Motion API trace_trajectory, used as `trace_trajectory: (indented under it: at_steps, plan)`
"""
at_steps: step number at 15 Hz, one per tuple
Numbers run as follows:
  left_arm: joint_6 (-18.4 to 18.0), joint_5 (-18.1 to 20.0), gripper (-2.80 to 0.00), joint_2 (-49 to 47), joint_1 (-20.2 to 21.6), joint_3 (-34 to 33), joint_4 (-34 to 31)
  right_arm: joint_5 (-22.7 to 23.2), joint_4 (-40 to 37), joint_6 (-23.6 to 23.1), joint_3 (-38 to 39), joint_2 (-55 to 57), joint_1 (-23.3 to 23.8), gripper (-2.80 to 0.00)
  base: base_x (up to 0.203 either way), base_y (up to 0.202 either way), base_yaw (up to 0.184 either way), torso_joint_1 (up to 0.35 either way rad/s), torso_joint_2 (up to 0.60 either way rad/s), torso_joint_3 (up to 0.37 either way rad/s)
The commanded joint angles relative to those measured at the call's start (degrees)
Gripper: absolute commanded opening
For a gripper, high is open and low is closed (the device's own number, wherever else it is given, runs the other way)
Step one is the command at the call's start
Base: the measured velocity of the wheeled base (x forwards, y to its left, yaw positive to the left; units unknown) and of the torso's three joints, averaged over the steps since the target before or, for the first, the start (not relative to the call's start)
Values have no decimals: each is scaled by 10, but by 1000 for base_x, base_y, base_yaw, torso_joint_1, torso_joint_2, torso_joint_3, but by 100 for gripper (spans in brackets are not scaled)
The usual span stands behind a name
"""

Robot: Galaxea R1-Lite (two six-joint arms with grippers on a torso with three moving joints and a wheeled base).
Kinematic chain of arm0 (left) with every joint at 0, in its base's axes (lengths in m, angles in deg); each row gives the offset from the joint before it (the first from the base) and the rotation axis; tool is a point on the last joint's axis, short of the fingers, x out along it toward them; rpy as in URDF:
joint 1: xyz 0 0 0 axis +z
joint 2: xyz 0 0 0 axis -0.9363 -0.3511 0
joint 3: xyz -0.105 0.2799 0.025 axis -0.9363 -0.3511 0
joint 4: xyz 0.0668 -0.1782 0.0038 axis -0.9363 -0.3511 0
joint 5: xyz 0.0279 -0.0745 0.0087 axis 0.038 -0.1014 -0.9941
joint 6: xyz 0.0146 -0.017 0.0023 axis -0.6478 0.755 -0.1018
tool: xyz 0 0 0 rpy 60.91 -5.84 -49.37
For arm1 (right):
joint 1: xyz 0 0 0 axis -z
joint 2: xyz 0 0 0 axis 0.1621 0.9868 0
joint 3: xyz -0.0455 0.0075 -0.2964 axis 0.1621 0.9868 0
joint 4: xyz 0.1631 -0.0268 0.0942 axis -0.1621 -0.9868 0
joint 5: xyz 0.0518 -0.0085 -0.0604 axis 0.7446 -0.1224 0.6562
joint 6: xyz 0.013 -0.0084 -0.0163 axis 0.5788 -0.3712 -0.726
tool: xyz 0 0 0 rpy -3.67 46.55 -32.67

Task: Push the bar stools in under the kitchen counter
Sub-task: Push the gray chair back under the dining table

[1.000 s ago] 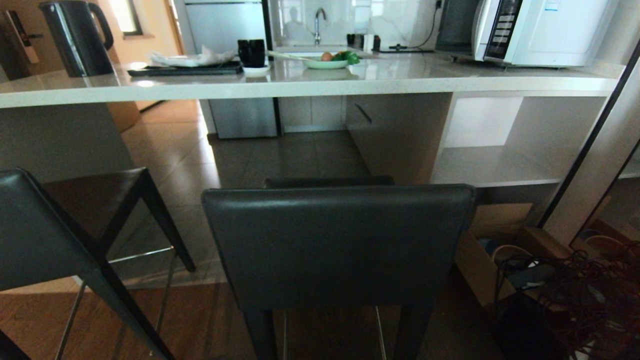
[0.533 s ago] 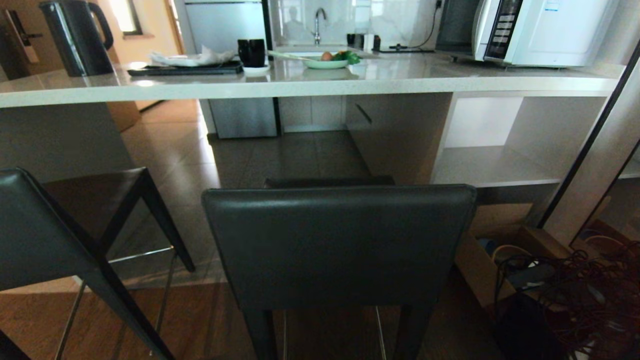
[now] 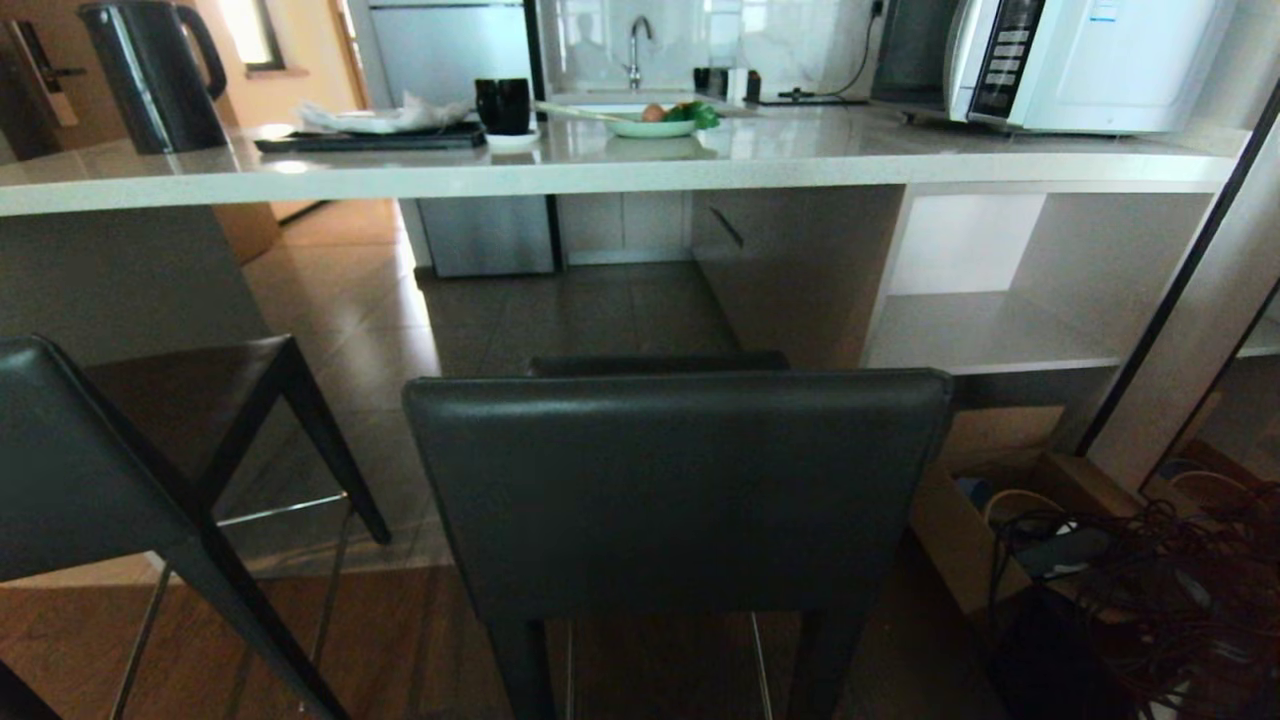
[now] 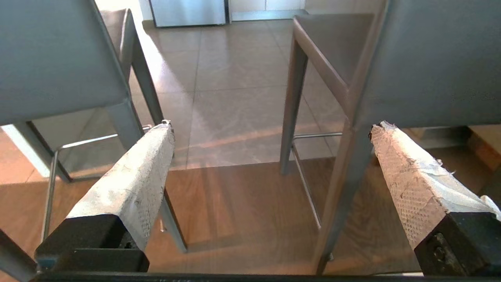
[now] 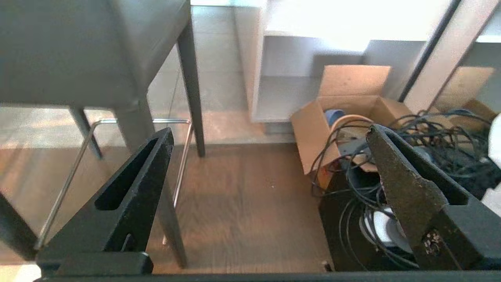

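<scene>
Two bar stools stand short of the kitchen counter (image 3: 600,165): the centre stool (image 3: 678,490) directly ahead, its backrest toward the robot and its seat edge not yet under the slab; the left stool (image 3: 90,460) angled, at the head view's left edge. Neither arm shows in the head view; the left gripper (image 4: 270,129) is spread wide and empty, looking between the two stools at leg height; the right gripper (image 5: 270,137) is likewise spread wide and empty, beside the centre stool's right legs. Handling, as a judgement: each stool is rigid, moderately heavy and top-heavy on thin tapered legs; the leather backrest is padded and slightly yielding, so it gives a broad, non-slip pushing face; a push high on the backrest may tip the stool, so contact low on the backrest or at seat level is preferable; the chrome footrest bar (image 5: 184,156) is smooth and slippery, a poor contact point; the legs may catch where the wood floor meets the tile. Containers: an open cardboard box (image 5: 344,117) on the floor by the white shelves holds cables and a pale round item; a plate (image 3: 650,125) on the counter carries food; a black mug (image 3: 503,105) and a dark kettle (image 3: 150,75) show no contents.
</scene>
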Motion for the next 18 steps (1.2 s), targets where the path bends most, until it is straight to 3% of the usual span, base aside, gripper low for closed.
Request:
trace_trajectory:
  at_steps: [1, 6, 7, 9, 12, 14, 16, 18]
  plan:
    - [2, 0, 0, -1, 0, -1, 1, 6, -2, -13, 2, 0, 0, 0, 0, 0, 0, 0, 0, 0]
    - [81, -22, 0, -1, 0, -5, 0, 1, -1, 6, 2, 0, 0, 0, 0, 0, 0, 0, 0, 0]
    - [86, -32, -280, -1, 0, -5, -1, 4, -1, 3, 2, 0, 0, 0, 0, 0, 0, 0, 0, 0]
    - [47, -31, -280, -1, 0, -4, 0, 1, -1, 6, 2, 0, 0, 0, 0, 0, 0, 0, 0, 0]
    - [-79, -32, -280, -1, 0, -7, -27, 1, -1, 8, 2, 0, 0, 0, 0, 0, 0, 0, 0, 0]
    - [-69, -32, -280, -1, 0, -7, -29, -3, -1, 21, 2, 0, 0, 0, 0, 0, 0, 0, 0, 0]
    - [-20, -36, -280, -1, 0, -7, -28, -6, -1, 31, 2, 0, 0, 0, 0, 0, 0, 0, 0, 0]
    - [-4, -42, -280, -1, 0, -7, -26, -8, -1, 31, 2, 0, 0, 0, 0, 0, 0, 0, 0, 0]
